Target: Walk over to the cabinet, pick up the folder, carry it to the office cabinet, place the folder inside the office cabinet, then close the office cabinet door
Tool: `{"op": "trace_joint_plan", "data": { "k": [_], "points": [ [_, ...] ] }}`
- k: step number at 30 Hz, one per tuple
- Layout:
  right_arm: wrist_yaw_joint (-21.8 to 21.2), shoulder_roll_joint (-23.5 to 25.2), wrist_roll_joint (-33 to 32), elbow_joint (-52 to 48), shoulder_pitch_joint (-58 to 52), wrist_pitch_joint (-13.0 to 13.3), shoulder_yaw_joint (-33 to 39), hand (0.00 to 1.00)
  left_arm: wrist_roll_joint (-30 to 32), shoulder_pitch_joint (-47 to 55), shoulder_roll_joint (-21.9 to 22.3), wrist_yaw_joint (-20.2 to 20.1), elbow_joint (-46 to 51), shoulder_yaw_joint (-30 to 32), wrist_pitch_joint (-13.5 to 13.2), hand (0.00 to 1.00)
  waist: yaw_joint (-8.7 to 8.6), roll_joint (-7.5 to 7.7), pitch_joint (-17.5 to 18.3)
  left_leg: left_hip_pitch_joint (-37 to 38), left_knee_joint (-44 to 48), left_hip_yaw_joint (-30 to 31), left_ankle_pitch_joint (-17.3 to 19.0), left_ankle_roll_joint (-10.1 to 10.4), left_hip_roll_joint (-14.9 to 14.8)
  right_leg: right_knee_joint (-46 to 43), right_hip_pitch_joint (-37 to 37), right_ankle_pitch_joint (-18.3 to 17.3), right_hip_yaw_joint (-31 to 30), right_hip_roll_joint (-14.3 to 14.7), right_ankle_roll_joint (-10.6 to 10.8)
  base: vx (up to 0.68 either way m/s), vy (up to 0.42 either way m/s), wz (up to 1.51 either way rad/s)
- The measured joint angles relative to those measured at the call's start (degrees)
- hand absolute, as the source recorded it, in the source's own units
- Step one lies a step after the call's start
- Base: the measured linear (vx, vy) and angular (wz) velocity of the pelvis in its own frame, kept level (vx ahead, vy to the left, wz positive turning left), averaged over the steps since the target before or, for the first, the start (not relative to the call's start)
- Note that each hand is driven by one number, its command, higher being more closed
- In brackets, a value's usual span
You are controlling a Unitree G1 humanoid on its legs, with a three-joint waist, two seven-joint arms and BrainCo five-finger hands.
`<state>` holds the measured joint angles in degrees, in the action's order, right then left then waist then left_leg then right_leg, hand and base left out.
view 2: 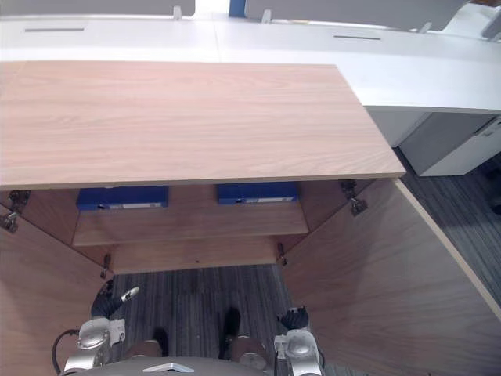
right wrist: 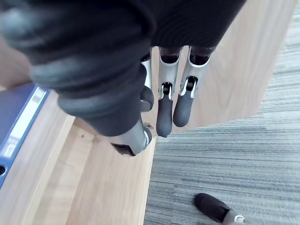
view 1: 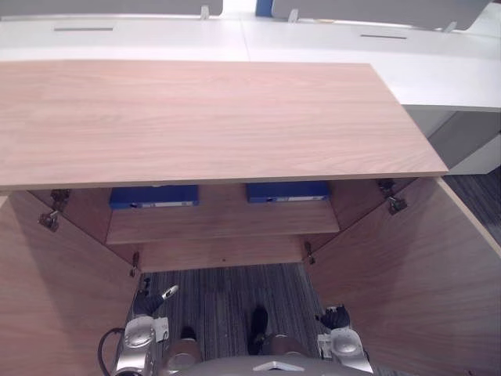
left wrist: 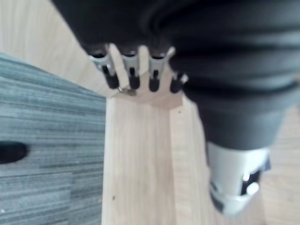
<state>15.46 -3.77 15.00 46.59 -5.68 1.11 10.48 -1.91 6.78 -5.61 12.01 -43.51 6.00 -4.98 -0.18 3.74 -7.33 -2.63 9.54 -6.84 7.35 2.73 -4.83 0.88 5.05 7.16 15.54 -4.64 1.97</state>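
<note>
First, left fingers point(left wrist: 131, 77): were seen straight and loose, with nothing held.
Right fingers point(right wrist: 165, 112): were seen relaxed and empty as well.
Left hand point(view 1: 151, 301): was held low over the carpet point(view 1: 227, 301), near the left door point(view 1: 47, 305).
Right hand point(view 1: 335, 317): was held low beside the right door point(view 1: 423, 282).
Folders: the blue left folder point(view 1: 153, 196) and right folder point(view 1: 287, 191) were laid on the shelf point(view 1: 223, 221) under the cabinet top point(view 1: 196, 117), apart from both hands.
Doors: both were swung wide open.
Desk point(view 1: 329, 55): a white one was set behind the cabinet.
</note>
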Motion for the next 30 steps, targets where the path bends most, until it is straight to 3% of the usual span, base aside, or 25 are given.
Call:
{"op": "trace_joint_plan", "data": {
  "k": [15, 20, 21, 22, 23, 25, 27, 28, 30],
  "points": [
    [-0.39, 1.34, -5.76, 6.54, -0.66, -0.41, 4.41, 0.00, -0.02, 1.86, 1.58, -0.36, -7.59, 1.88, 1.34, 0.00, 0.04, -0.21, 2.08, 6.63, -4.72, -3.24, 0.02, -0.78, 2.17, 3.68, -3.24, 1.59, -5.84, 0.04, 1.70, 0.00, 0.041, -0.16],
    [-0.41, 1.61, -5.71, 7.40, 2.27, -0.61, 4.22, 0.00, -0.22, 0.65, 1.57, -0.36, -7.56, 2.95, 1.34, 0.00, 0.08, -0.27, 0.85, 4.22, -2.41, -5.69, 0.52, -2.01, 2.57, -2.78, 2.59, 0.87, -9.04, -0.17, 1.78, -0.03, 0.045, -0.28],
    [-0.40, 1.86, -5.68, 7.37, 2.83, -0.83, 3.97, 0.00, -0.26, -0.44, 1.45, -0.36, -7.49, 3.19, 1.35, 0.00, -0.03, 0.05, 0.41, 3.05, -1.47, -5.76, 0.21, -2.83, 3.00, -3.23, 3.88, 2.05, -10.10, -0.85, 3.31, -0.11, 0.057, -0.26],
    [-0.44, 1.79, -5.68, 7.49, 3.73, -1.01, 3.48, 0.00, -0.26, -1.02, 1.80, -0.40, -6.85, 3.75, 1.24, 0.00, 0.46, -1.42, 0.02, 1.48, -2.19, -6.24, -0.65, -4.51, 1.34, -4.03, 5.22, 2.04, -11.30, -0.29, 5.17, -0.08, 0.091, -0.06],
    [-0.56, 2.18, -6.07, 7.09, 5.22, -1.15, 3.94, 0.00, -0.28, -1.44, 2.08, -0.35, -6.46, 4.49, 1.03, 0.00, -0.16, -1.61, -0.90, 1.10, -2.36, -5.52, -1.60, -4.53, 1.19, -19.53, 7.93, -7.89, -10.63, -1.24, 2.12, -0.07, 0.088, 0.07],
    [-0.51, 2.60, -6.04, 8.35, 4.80, -1.28, 3.77, 0.00, -0.31, -1.22, 1.24, -0.30, -6.47, 4.68, 1.04, 0.00, 0.20, -1.24, -1.11, 1.73, -2.55, -4.23, -2.55, -4.40, 1.44, -32.18, 6.47, -15.46, -9.92, -3.26, 3.31, 0.01, -0.016, 0.37],
    [-0.54, 3.71, -6.04, 8.63, 4.79, -1.30, 2.94, 0.00, -0.55, -0.52, 0.65, -0.18, -6.43, 4.95, 1.04, 0.00, 1.06, 0.23, -0.49, 0.68, -2.32, -3.04, -3.53, -3.79, 1.74, -28.69, 1.48, -18.14, -10.12, -4.36, 4.60, -0.04, -0.169, 0.36],
    [-0.55, 4.21, -6.02, 8.61, 5.53, -1.28, 2.53, 0.00, -0.94, -0.71, 0.66, -0.20, -6.44, 4.94, 1.05, 0.00, 1.17, 1.78, -0.21, -0.76, -2.29, -2.15, -4.62, -3.12, 2.09, -21.92, -1.15, -19.00, -9.93, -3.80, 4.70, -0.09, -0.193, 0.23],
    [-0.50, 3.93, -6.06, 8.54, 7.26, -1.09, 2.40, 0.00, -1.42, -1.59, 1.57, -0.22, -6.64, 4.62, 1.10, 0.00, 2.07, 1.05, -0.80, -3.43, -2.37, -1.31, -5.91, -1.89, 1.34, -13.23, -3.27, -18.03, -9.55, -2.10, 3.36, -0.12, -0.162, 0.18]
  ]
}}
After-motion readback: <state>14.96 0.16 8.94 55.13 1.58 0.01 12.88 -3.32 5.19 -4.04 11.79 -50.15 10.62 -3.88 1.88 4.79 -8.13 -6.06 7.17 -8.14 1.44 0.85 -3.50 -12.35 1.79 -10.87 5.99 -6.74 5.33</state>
